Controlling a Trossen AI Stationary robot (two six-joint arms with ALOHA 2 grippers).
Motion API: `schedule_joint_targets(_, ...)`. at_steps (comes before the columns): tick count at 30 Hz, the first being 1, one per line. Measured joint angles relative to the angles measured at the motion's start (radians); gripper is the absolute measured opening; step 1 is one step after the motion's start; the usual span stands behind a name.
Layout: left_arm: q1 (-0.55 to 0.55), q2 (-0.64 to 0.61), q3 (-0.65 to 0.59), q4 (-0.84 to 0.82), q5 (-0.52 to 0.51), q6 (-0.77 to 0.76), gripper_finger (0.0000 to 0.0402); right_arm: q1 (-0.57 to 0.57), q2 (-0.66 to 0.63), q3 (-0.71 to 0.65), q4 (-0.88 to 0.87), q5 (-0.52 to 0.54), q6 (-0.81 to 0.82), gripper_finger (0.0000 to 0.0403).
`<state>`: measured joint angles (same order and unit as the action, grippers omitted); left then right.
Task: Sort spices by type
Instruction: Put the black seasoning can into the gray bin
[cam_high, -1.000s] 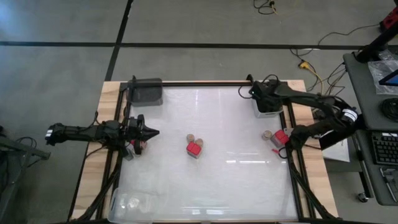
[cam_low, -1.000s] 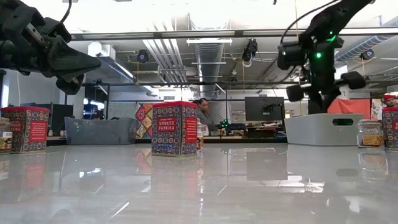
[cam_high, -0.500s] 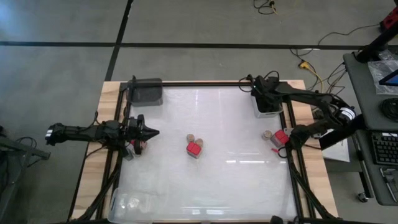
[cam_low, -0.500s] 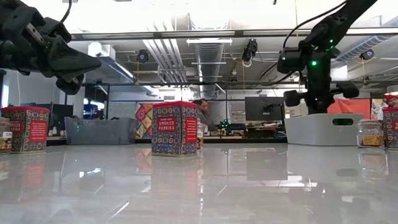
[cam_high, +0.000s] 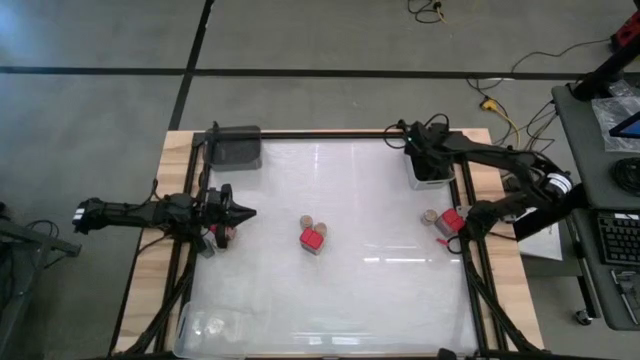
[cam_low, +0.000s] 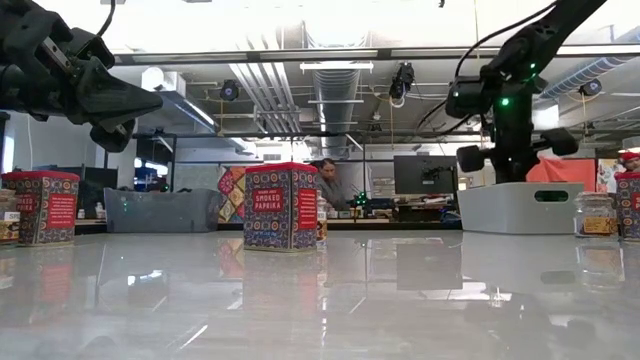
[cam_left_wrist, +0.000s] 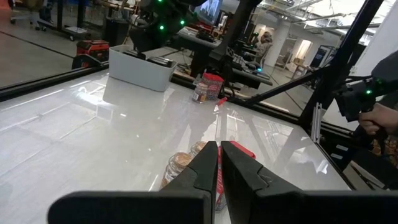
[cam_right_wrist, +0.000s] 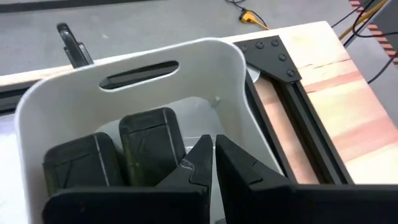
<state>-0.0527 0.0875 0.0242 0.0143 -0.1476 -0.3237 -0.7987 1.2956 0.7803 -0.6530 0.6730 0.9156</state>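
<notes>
My right gripper (cam_right_wrist: 210, 148) is shut and points slanting down into the white bin (cam_right_wrist: 231, 74) at the table's far right (cam_high: 430, 172). Two black blocky spices (cam_right_wrist: 149, 140) (cam_right_wrist: 78, 165) lie in that bin. My left gripper (cam_high: 250, 214) waits shut and level at the table's left. At the table's middle a red blocky spice (cam_high: 313, 240) stands with two tan-topped jars (cam_high: 314, 226) just behind it. Another red one (cam_high: 453, 221) and a jar (cam_high: 430, 217) stand near the right edge. One more red one (cam_high: 213, 241) stands beneath my left arm.
A dark grey bin (cam_high: 235, 147) stands at the far left corner. A clear bin (cam_high: 215, 322) stands at the near left corner. The near part of the glossy tabletop (cam_high: 380, 300) is bare. A person sits far off in the room (cam_low: 328, 185).
My right gripper has shifted a little above the white bin, sinking slightly while its wrist turned. Nothing else has moved.
</notes>
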Motion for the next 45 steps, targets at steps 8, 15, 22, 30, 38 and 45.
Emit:
schedule_joint_targets(8, 0.0, 0.0, 0.0, 0.0, 0.0, 0.0, 0.0004, 0.162, -0.145, 0.0, -0.022, 0.008, -0.012, 0.0013)
schedule_joint_targets(15, 0.0, 0.0, 0.0, 0.0, 0.0, 0.0, 0.0004, 0.478, -0.226, 0.0, 0.032, 0.01, -0.05, 0.0013)
schedule_joint_targets(22, 0.0, 0.0, 0.0, 0.0, 0.0, 0.0, 0.0004, 0.759, -0.157, 0.0, 0.282, 0.052, -0.212, 0.0013)
schedule_joint_targets(30, 0.0, 0.0, 0.0, 0.0, 0.0, 0.0, 0.0004, 0.936, -0.021, 0.001, 0.594, 0.053, -0.399, 0.0013)
schedule_joint_targets(38, 0.001, 0.001, 0.001, 0.104, -0.001, 0.181, 0.0004, 0.984, 0.028, 0.002, 0.677, 0.032, -0.519, 0.0013)
schedule_joint_targets(45, 0.001, 0.004, 0.001, 0.166, -0.001, 0.18, 0.0004, 1.017, 0.003, 0.002, 0.658, 0.001, -0.527, 0.0013)
